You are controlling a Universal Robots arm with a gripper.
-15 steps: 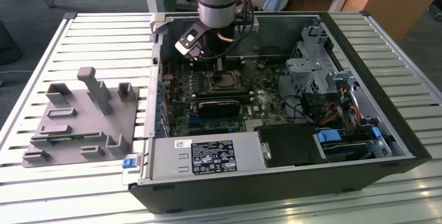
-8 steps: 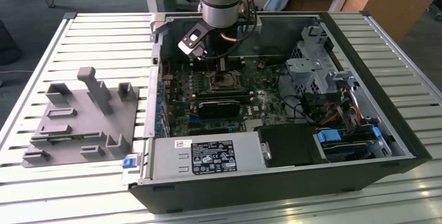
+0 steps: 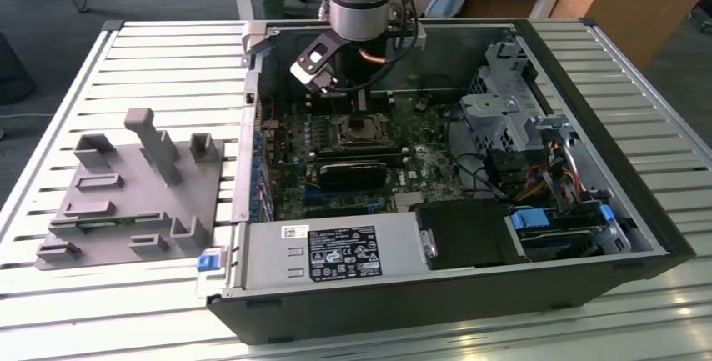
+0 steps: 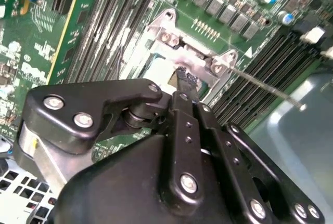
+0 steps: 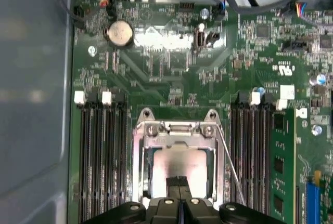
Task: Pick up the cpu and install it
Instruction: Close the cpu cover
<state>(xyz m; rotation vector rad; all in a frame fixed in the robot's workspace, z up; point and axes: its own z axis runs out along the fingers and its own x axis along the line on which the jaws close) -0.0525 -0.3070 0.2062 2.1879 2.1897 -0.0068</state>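
Two fingers (image 5: 173, 187) of the gripper (image 5: 178, 180) are pressed together, holding nothing, just over the cpu (image 5: 179, 164) lying in its metal socket frame (image 5: 139, 151), with long memory slots (image 5: 99, 156) on both sides.

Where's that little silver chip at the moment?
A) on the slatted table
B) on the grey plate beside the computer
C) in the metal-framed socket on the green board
C: in the first wrist view the cpu lies flat inside the socket frame, with the gripper right over it.
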